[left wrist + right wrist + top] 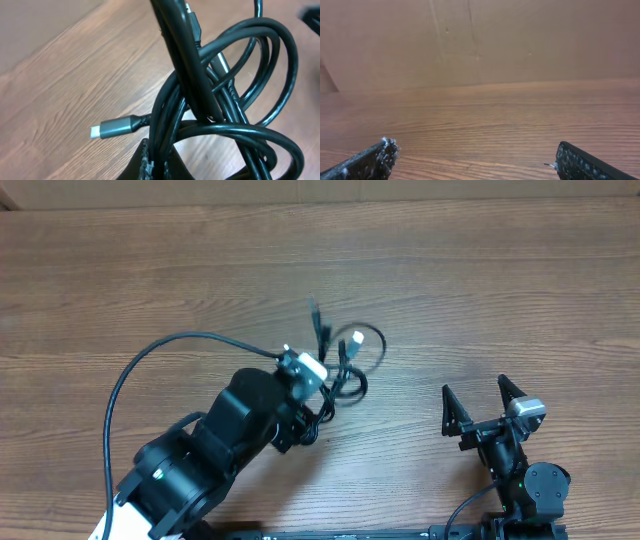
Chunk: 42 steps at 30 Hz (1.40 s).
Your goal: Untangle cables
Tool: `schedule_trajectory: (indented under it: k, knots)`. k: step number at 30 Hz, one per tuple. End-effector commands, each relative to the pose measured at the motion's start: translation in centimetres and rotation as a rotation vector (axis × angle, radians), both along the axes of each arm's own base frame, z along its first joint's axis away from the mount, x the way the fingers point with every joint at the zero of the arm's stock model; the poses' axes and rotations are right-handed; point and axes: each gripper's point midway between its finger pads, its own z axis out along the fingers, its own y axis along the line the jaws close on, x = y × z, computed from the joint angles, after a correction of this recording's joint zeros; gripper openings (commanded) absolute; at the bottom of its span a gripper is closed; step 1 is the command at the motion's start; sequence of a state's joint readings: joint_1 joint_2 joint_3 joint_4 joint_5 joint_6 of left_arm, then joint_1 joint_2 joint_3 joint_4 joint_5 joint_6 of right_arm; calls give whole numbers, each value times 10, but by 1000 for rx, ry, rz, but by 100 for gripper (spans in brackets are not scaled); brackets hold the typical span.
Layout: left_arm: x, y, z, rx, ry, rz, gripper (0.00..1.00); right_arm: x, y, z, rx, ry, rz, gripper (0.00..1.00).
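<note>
Even, soft, warm light; faint shadows on table [480,290]. Left wrist close-up slightly blurred; no glare.

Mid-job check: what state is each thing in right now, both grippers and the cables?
left gripper: shut on the cables.
right gripper: open, empty, well apart from the cables.
cables: tangled in overlapping loops, plug ends poking out.
silver-tipped plug: loose, sticking out of the bundle.
</note>
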<state>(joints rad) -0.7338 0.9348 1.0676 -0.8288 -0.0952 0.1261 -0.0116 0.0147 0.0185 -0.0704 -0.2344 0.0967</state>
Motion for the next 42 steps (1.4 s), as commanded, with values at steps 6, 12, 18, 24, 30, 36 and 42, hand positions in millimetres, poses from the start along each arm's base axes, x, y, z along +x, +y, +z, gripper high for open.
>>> schedule_trajectory:
  k: [6, 12, 18, 24, 30, 36, 42]
  knots:
    - [-18, -14, 19, -24, -64, -173, 4, -20, 48, 6, 302, 103, 300, 100]
    - [-12, -22, 34, -156, -50, -109, 4, -35, 52, 35, 329, 147, 320, 100]
    - [-17, -28, 35, -188, -28, -137, 4, -41, 55, 71, 310, 207, 333, 100]
    - [-5, -39, 67, -452, 18, 1, 4, -33, 79, 98, 278, 422, 499, 100]
    - [0, -44, 78, -594, 80, 79, 4, -39, 106, 122, 357, 542, 739, 100]
    - [8, -51, 61, -678, 239, 205, 4, -76, 127, 154, 310, 408, 1119, 94]
    - [4, -64, 51, -690, 330, 185, 4, -68, 125, 151, 293, 398, 1071, 84]
